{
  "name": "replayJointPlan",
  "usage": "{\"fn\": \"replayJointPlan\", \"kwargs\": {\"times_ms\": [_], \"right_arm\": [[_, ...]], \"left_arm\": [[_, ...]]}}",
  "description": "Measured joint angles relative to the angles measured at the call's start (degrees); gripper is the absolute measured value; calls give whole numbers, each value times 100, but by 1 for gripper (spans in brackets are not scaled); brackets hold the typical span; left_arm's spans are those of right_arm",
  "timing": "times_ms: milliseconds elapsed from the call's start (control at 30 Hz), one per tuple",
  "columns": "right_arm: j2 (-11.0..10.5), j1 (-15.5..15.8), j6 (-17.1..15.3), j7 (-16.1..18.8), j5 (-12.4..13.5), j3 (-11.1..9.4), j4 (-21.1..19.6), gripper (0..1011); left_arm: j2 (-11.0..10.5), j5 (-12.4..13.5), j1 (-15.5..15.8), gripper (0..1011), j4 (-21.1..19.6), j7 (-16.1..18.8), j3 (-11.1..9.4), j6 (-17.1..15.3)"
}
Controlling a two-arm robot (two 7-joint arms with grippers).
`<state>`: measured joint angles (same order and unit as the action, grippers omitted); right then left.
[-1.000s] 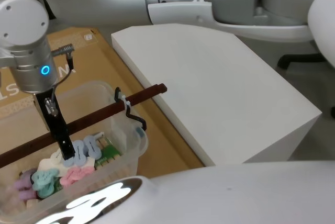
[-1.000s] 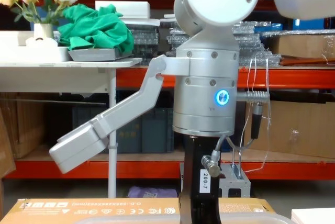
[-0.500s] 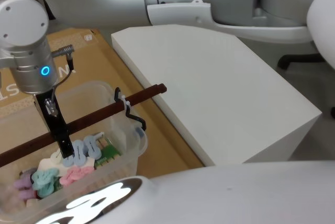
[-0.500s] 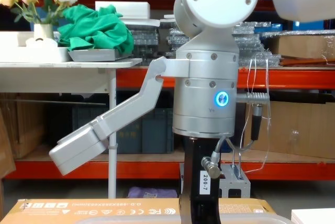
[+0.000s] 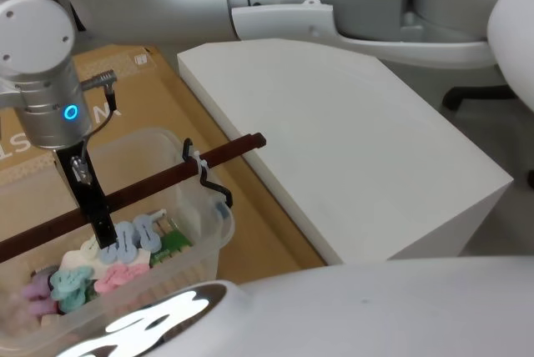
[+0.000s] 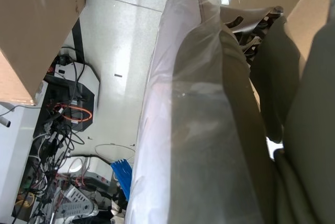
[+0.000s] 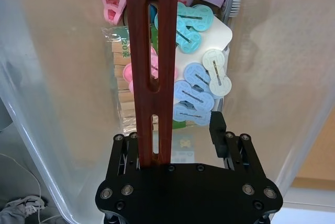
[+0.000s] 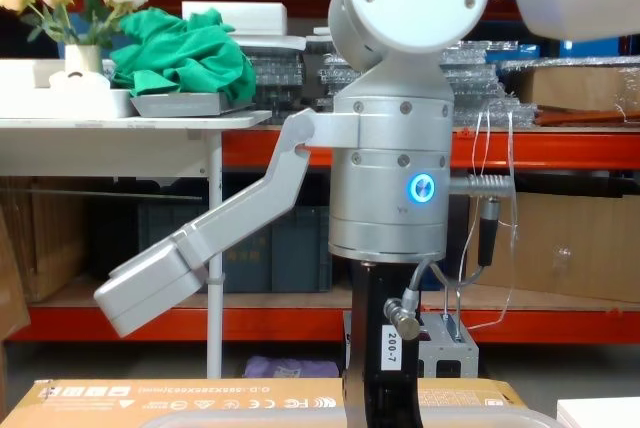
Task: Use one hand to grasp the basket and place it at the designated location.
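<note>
The basket (image 5: 196, 207) is over the cardboard box (image 5: 142, 90), towards the box's long edge. Whether its base rests on the box cannot be told. Its translucent walls (image 7: 63, 77) hold a heap of pastel plastic pieces (image 5: 117, 248), pink, blue, mint and lilac. The dark red-brown handle bar (image 5: 167, 178) runs across its mouth and sticks out past the rim towards that same edge of the box. There a black clip (image 5: 219, 192) and a white zip tie (image 5: 198, 159) hold it. The right gripper (image 5: 104, 232) reaches straight down from above the box into the basket at the bar. In the right wrist view its fingers are spread, with the slotted bar (image 7: 152, 35) between them. One finger (image 7: 217, 127) stands clear of the bar's side, so the bar is straddled, not pinched. The wrist above carries a lit blue ring (image 8: 422, 187) and the black gripper body a white label (image 8: 389, 331). A white platform (image 5: 350, 140) lies just beside the box's long edge.
</note>
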<state>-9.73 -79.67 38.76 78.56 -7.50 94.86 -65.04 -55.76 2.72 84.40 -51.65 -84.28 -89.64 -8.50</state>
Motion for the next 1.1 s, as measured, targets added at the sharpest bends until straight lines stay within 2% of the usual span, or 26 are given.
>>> {"fn": "replayJointPlan", "kwargs": {"times_ms": [367,400,500,533,600,633,733,767,800,833,967,1000,1100], "right_arm": [[-2,-40,2,0,7,-20,26,621],[-4,-44,3,-1,8,-25,26,572],[-6,-62,6,-4,8,-45,26,511],[-6,-74,7,-7,11,-57,24,454],[-8,-81,7,-11,16,-71,18,419],[-13,-91,5,-14,23,-79,1,351],[-18,-105,3,-15,36,-94,-21,291],[-20,-109,2,-17,40,-94,-29,233],[-20,-112,2,-18,41,-96,-31,222],[-18,-116,0,-19,45,-97,-33,154],[-12,-124,-2,-17,49,-97,-32,87],[-11,-124,-2,-16,51,-97,-32,43],[-7,-125,-6,-10,68,-96,-33,14]], "left_arm": [[0,0,0,0,0,0,0,0],[0,0,0,0,0,0,0,0],[0,0,0,0,0,0,0,0],[0,0,0,0,0,0,0,0],[0,0,0,0,0,0,0,0],[0,0,0,0,0,0,0,0],[0,0,0,0,0,0,0,0],[0,0,0,0,0,0,0,0],[0,0,0,0,0,0,0,0],[0,0,0,0,0,0,0,0],[0,0,0,0,0,0,0,0],[0,0,0,0,0,0,0,0],[0,0,0,0,0,0,0,0]]}}
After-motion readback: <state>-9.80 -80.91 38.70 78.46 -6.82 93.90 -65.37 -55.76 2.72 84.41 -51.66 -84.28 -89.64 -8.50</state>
